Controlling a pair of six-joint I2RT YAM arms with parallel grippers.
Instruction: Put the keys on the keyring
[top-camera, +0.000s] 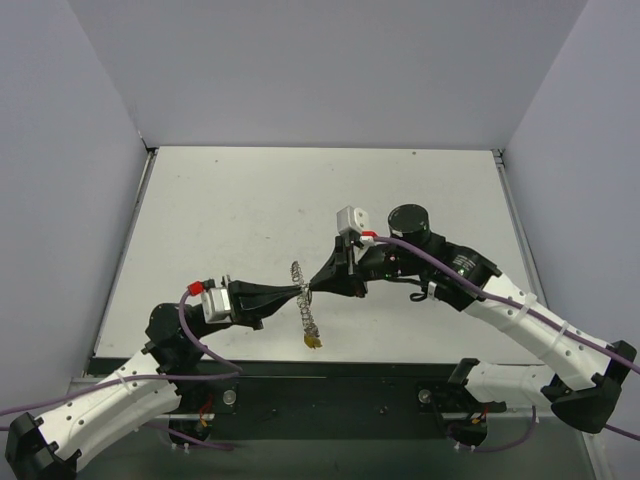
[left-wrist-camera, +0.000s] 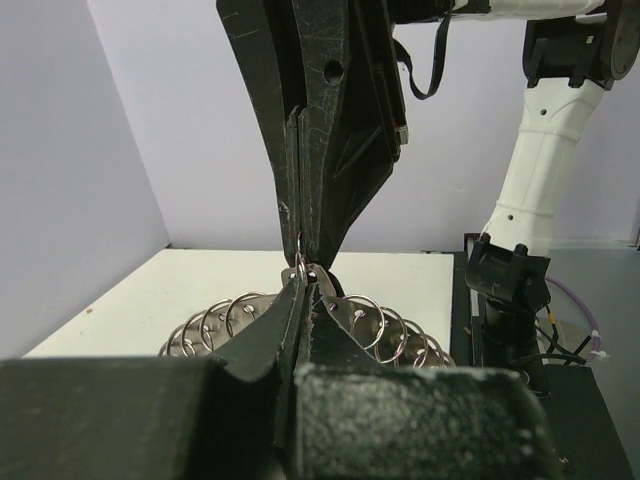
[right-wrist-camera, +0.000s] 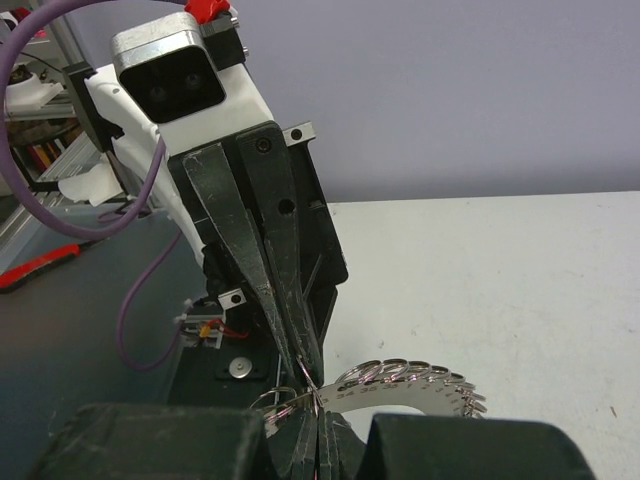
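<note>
The keyring (top-camera: 303, 300) is a silvery band lined with several small wire loops. It stands edge-on above the table, between the two grippers. My left gripper (top-camera: 302, 292) comes in from the left and is shut on its band (left-wrist-camera: 370, 325). My right gripper (top-camera: 312, 288) comes in from the right and is shut on the same spot, its fingertips (left-wrist-camera: 300, 215) nose to nose with the left ones. In the right wrist view the numbered band (right-wrist-camera: 420, 385) curves away to the right from my shut right gripper (right-wrist-camera: 320, 405). One yellow-headed key (top-camera: 313, 342) shows at the ring's lower end. Other keys are out of view.
The white table (top-camera: 250, 200) lies between grey walls on three sides. A dark strip (top-camera: 330, 385) runs along the near edge by the arm bases. The right arm's white links (left-wrist-camera: 540, 150) rise at the right of the left wrist view.
</note>
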